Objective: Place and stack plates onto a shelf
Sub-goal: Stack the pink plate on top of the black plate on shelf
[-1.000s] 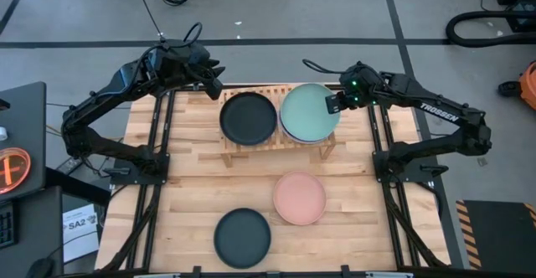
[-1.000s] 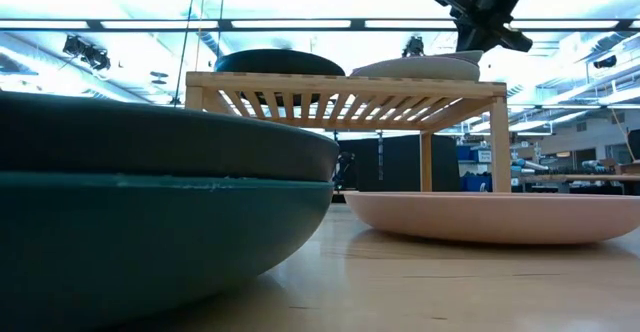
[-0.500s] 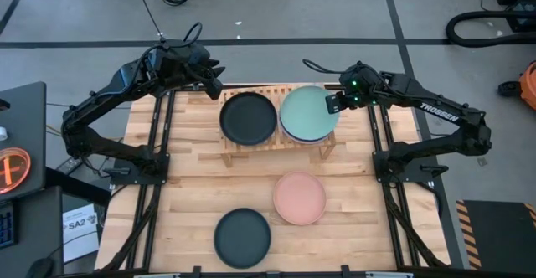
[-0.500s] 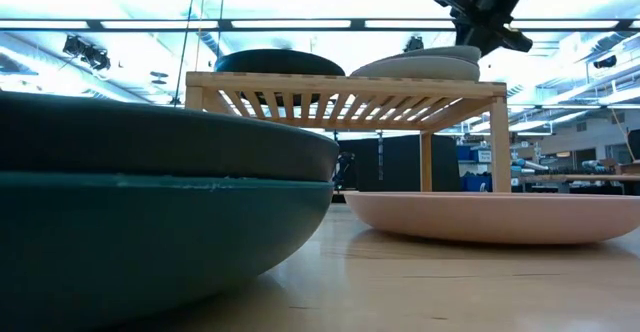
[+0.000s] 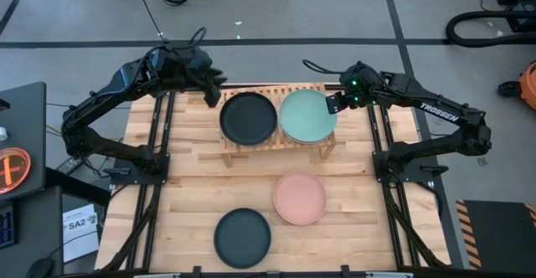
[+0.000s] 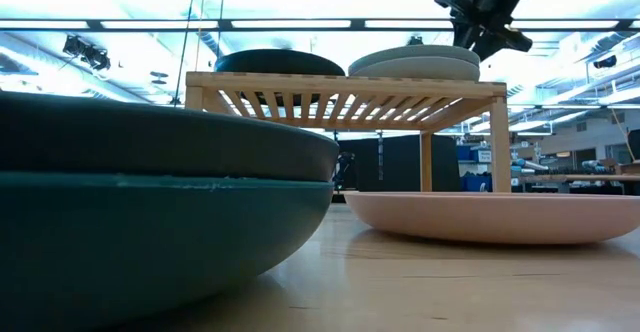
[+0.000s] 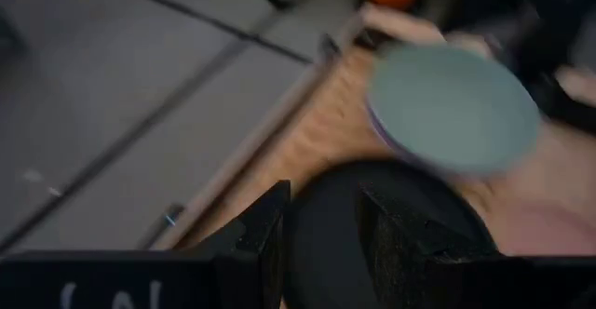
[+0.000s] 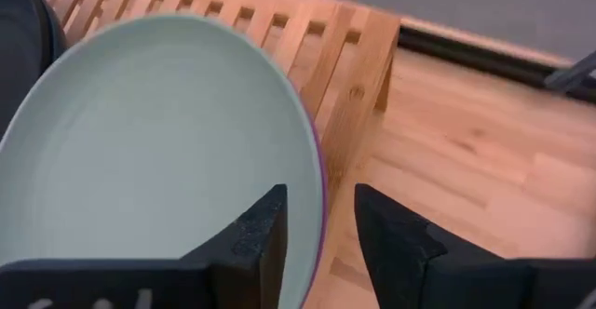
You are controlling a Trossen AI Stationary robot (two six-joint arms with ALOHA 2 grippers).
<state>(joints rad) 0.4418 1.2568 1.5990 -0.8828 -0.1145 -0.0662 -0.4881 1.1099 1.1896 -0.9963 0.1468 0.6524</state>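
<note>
The mint green plate [image 5: 307, 115] [image 8: 158, 151] lies flat on a purple-edged plate [image 8: 321, 165] on the right half of the wooden shelf [image 5: 270, 90] [image 6: 345, 87]. A charcoal plate [image 5: 248, 117] sits on the shelf's left half. My right gripper [image 5: 333, 104] [image 8: 321, 239] is open at the mint plate's right rim, one finger over the plate and one outside it. I see no touch. My left gripper [image 5: 213, 94] [image 7: 323, 235] is open, above the shelf's far left corner, beside the charcoal plate [image 7: 372, 235].
A salmon pink plate [image 5: 299, 198] [image 6: 495, 217] lies on the table in front of the shelf. A charcoal plate on a dark teal one [image 5: 242, 237] [image 6: 150, 232] sits near the table's near edge, close to the low camera. Bare tabletop lies to their left and right.
The mint plate, tilted with its right rim raised a second ago, has come down flat onto the plate below and shifted slightly toward the table's left. My right gripper has opened without moving away.
</note>
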